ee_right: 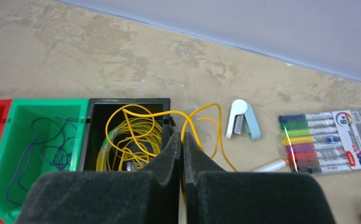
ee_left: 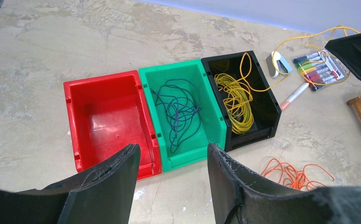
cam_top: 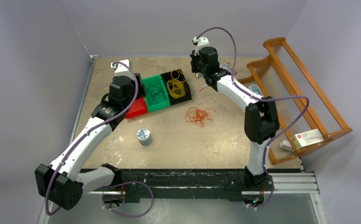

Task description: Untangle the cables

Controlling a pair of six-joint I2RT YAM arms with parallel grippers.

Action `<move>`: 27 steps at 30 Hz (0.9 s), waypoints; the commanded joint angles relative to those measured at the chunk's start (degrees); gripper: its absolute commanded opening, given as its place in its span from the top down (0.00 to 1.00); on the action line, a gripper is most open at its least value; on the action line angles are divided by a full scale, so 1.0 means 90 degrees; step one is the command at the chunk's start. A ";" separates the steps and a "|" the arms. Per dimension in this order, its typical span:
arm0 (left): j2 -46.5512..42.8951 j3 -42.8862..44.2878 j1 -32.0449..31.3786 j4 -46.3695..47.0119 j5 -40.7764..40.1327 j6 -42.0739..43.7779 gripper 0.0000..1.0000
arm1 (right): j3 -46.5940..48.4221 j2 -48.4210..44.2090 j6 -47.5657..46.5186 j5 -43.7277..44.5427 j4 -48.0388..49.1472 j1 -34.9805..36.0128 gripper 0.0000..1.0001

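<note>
Top view: the left arm (cam_top: 87,137) reaches to the near side of a row of three bins, and the right arm (cam_top: 234,91) reaches past the far end of that row. The orange cable (cam_top: 199,115) lies loose on the table (cam_top: 192,144), nearer the bases than the right wrist and outside every bin. Left wrist view: the left gripper (ee_left: 171,156) is released, jaws apart with nothing between them. The red bin (ee_left: 106,121) and the green bin (ee_left: 169,72), which contains the dark cable (ee_left: 178,114), lie directly ahead of it. The black bin (ee_left: 262,112) lies ahead and to its right. Right wrist view: the right gripper (ee_right: 182,140) is clenched. Strands of the yellow cable (ee_right: 132,135) rise from the black bin, ahead and to its left, and run to the fingertips, so it appears to grasp that cable. The step in hand is judged to be stowing the yellow cable's loose tail. The next move calls for carrying the tail over the black bin, releasing it there, then taking up the orange cable for the red bin.
</note>
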 commanded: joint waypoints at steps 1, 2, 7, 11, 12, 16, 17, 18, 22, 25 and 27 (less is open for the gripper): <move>-0.0061 0.0068 0.0048 0.0134 -0.0129 0.0129 0.46 | 0.0015 -0.0117 -0.0270 -0.0805 0.0333 0.0035 1.00; -0.0058 0.0073 0.0046 0.0127 -0.0139 0.0125 0.46 | 0.0041 -0.0072 -0.0269 -0.0914 0.0316 0.0034 1.00; -0.0061 0.0084 0.0052 0.0083 -0.0193 0.0171 0.46 | 0.0218 0.0217 -0.0294 -0.1225 0.0194 0.0116 1.00; -0.0082 0.0082 0.0050 0.0033 -0.0271 0.0219 0.46 | 0.0471 0.0519 -0.0316 -0.1395 0.0003 0.0192 1.00; -0.0091 0.0087 0.0053 0.0029 -0.0287 0.0213 0.45 | 0.0522 0.0582 -0.0325 -0.1434 -0.0023 0.0216 1.00; -0.0097 0.0090 0.0045 0.0023 -0.0309 0.0227 0.46 | 0.0675 0.0767 -0.0327 -0.1552 -0.0065 0.0333 1.00; -0.0091 0.0087 0.0044 0.0019 -0.0312 0.0223 0.46 | 0.0714 0.0824 -0.0325 -0.1597 -0.0096 0.0356 1.00; -0.0097 0.0083 0.0051 0.0010 -0.0318 0.0227 0.45 | 0.0774 0.0872 -0.0316 -0.1635 -0.0124 0.0368 1.00; -0.0110 0.0078 0.0050 -0.0003 -0.0313 0.0233 0.46 | 0.0965 0.1089 -0.0254 -0.1789 -0.0210 0.0439 1.00; -0.0120 0.0073 0.0044 -0.0016 -0.0314 0.0232 0.46 | 0.1081 0.1196 -0.0193 -0.1918 -0.0239 0.0514 1.00; -0.0137 0.0077 0.0053 -0.0021 -0.0313 0.0233 0.46 | 0.1159 0.1253 -0.0167 -0.1990 -0.0267 0.0557 1.00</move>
